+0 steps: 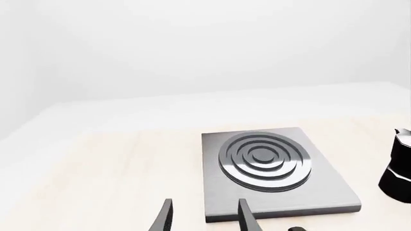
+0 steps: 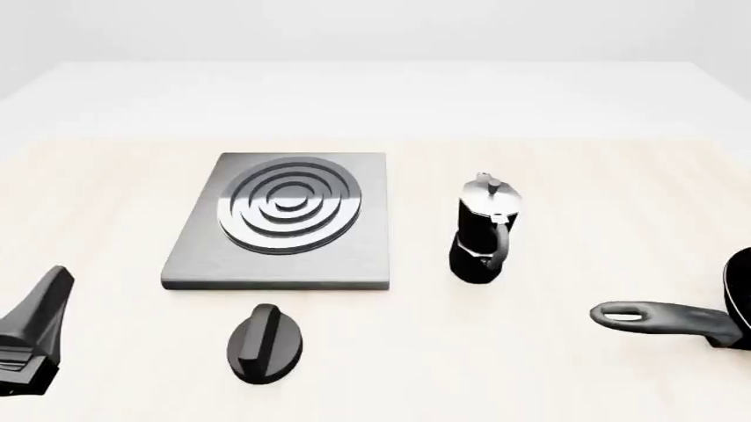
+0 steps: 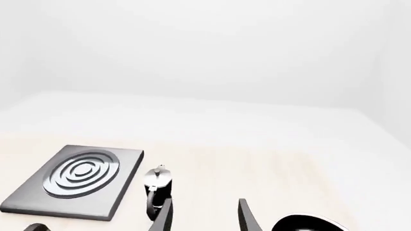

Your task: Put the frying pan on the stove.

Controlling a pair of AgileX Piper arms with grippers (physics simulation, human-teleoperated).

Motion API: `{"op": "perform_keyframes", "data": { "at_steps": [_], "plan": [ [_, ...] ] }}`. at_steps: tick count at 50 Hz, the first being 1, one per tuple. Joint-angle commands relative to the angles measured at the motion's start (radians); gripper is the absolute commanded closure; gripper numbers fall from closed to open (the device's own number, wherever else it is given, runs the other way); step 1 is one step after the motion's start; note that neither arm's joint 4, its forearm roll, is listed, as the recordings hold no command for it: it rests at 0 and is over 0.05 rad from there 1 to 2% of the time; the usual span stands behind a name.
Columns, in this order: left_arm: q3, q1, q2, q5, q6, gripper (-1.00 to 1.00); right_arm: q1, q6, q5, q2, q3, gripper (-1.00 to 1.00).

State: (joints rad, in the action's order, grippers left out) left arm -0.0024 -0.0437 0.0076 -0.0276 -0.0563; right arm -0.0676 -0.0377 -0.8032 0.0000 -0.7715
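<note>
The frying pan (image 2: 674, 319) lies at the table's right edge in the front view; its long grey handle with a holed end points left, and the black bowl is mostly cut off. In the right wrist view the pan's rim (image 3: 308, 224) shows just beyond my right gripper (image 3: 204, 216), which is open and holds nothing. The stove (image 2: 281, 220), a grey slab with silver rings, sits left of centre with nothing on it. My left gripper (image 1: 204, 219) hangs open just before the stove's (image 1: 270, 168) near edge and shows at the front view's lower left (image 2: 49, 294).
A black-and-silver moka pot (image 2: 484, 229) stands upright between the stove and the pan, also seen in the wrist views (image 3: 157, 190) (image 1: 398, 168). A small black oval knob (image 2: 266, 343) lies in front of the stove.
</note>
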Motion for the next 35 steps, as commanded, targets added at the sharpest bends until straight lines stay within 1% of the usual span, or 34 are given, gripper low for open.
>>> {"op": "perform_keyframes", "data": {
  "at_steps": [1, 2, 7, 12, 22, 27, 30, 35],
  "plan": [
    [-0.001, 0.001, -0.005, 0.005, 0.028, -1.00, -0.013, 0.025, -0.216, 0.000, -0.221, -1.00],
    [0.000, 0.000, -0.004, 0.005, 0.027, -1.00, -0.013, 0.029, -0.256, 0.000, -0.262, -1.00],
    [0.000, -0.002, -0.002, 0.007, 0.026, -1.00, -0.014, 0.049, -0.360, 0.000, -0.367, -1.00],
    [0.000, -0.004, -0.003, 0.006, 0.025, -1.00, -0.009, 0.065, -0.415, 0.000, -0.421, -1.00],
    [-0.001, -0.006, -0.004, 0.005, 0.027, -1.00, 0.002, 0.115, -0.417, 0.000, -0.423, -1.00],
    [-0.001, -0.007, -0.004, 0.005, 0.026, -1.00, 0.002, 0.135, -0.417, 0.000, -0.421, -1.00],
    [-0.001, -0.007, -0.004, 0.005, 0.025, -1.00, 0.003, 0.137, -0.417, 0.000, -0.419, -1.00],
    [0.000, -0.009, -0.004, 0.006, 0.024, -1.00, 0.005, 0.161, -0.417, 0.000, -0.406, -1.00]
  ]
}}
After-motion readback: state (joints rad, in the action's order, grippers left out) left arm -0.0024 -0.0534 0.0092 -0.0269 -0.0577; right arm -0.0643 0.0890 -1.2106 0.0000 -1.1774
